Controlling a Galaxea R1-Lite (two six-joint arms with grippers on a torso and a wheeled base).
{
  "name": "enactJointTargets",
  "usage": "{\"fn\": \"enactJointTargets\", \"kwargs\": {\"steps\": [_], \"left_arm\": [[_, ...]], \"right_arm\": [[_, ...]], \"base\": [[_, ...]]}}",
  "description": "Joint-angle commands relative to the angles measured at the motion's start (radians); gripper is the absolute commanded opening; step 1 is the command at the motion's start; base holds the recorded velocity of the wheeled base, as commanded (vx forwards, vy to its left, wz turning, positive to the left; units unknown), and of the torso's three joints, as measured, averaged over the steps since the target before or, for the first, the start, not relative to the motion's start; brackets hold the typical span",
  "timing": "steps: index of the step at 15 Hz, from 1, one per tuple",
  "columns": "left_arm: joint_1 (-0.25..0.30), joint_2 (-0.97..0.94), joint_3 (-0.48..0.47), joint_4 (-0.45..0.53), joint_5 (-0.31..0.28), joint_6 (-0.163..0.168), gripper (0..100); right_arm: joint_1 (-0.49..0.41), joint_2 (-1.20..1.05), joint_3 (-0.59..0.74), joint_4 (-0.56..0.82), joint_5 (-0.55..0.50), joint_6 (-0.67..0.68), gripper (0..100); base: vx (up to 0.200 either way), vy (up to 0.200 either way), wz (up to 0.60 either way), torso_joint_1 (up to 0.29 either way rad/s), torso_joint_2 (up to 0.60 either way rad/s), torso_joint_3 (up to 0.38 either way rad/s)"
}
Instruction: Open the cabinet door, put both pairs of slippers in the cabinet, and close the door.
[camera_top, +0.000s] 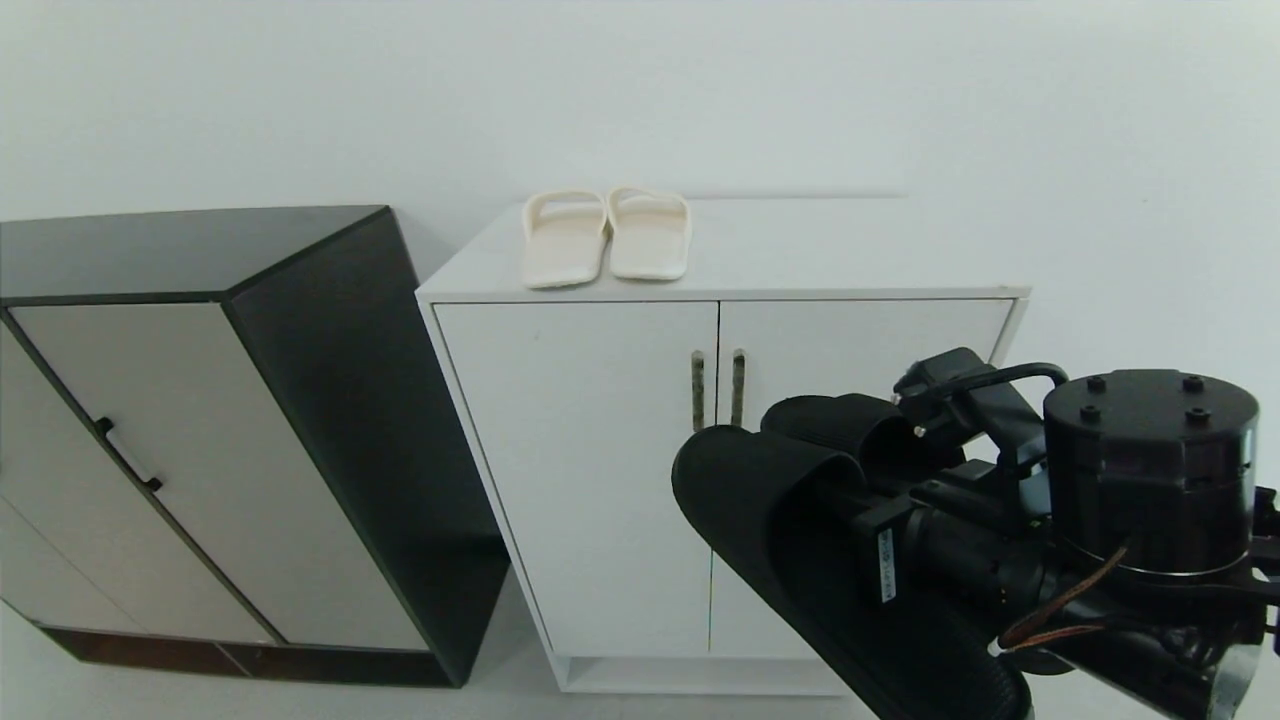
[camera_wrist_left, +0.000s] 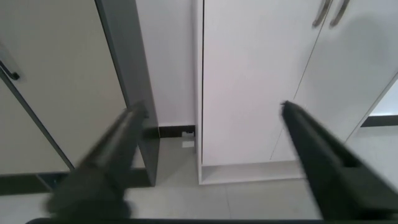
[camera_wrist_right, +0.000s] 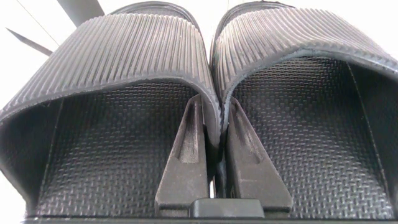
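Note:
The white cabinet (camera_top: 580, 480) has both doors shut, its two handles (camera_top: 717, 389) side by side at the middle. A cream pair of slippers (camera_top: 605, 235) lies on its top, left of centre. My right gripper (camera_wrist_right: 216, 124) is shut on the touching inner straps of a black pair of slippers (camera_wrist_right: 205, 68), held in the air in front of the right door. In the head view that black pair (camera_top: 770, 490) hangs at the lower right. My left gripper (camera_wrist_left: 211, 143) is open and empty, low down, facing the cabinet's left door (camera_wrist_left: 255, 81).
A black cabinet with pale doors (camera_top: 230, 440) stands close to the left of the white one, a narrow gap (camera_wrist_left: 171, 93) between them. A white wall rises behind both. Pale floor (camera_wrist_left: 217, 199) lies below.

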Motion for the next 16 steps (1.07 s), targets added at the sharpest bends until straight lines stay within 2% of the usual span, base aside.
{"fn": "enactJointTargets", "kwargs": {"steps": [1,8,13,14,15,16], "left_arm": [[0.000,0.001,0.000,0.000,0.000,0.001,100],[0.000,0.001,0.000,0.000,-0.001,0.004,100],[0.000,0.000,0.000,-0.002,0.002,0.004,100],[0.000,0.000,-0.002,-0.009,0.009,0.027,100],[-0.001,0.009,-0.026,-0.011,0.006,0.059,100],[-0.003,0.069,-0.152,-0.008,0.006,0.016,100]], "right_arm": [[0.000,0.001,0.001,-0.001,0.000,0.000,0],[0.003,0.001,0.003,-0.001,-0.001,0.000,0],[0.003,0.000,0.009,-0.006,0.000,0.000,0],[0.005,0.000,0.009,-0.006,-0.001,-0.002,0],[0.008,-0.003,0.007,-0.007,-0.001,-0.002,0],[0.008,-0.006,0.009,-0.012,0.000,-0.010,0]], "base": [[0.000,0.000,0.00,-0.168,0.50,0.330],[0.000,0.000,0.00,-0.132,0.47,0.338],[0.000,0.000,0.00,-0.057,0.44,0.377],[0.000,0.000,0.00,-0.022,0.38,0.359],[0.000,0.000,0.00,-0.012,0.21,0.207],[0.000,0.000,0.00,0.002,0.11,0.119]]}}
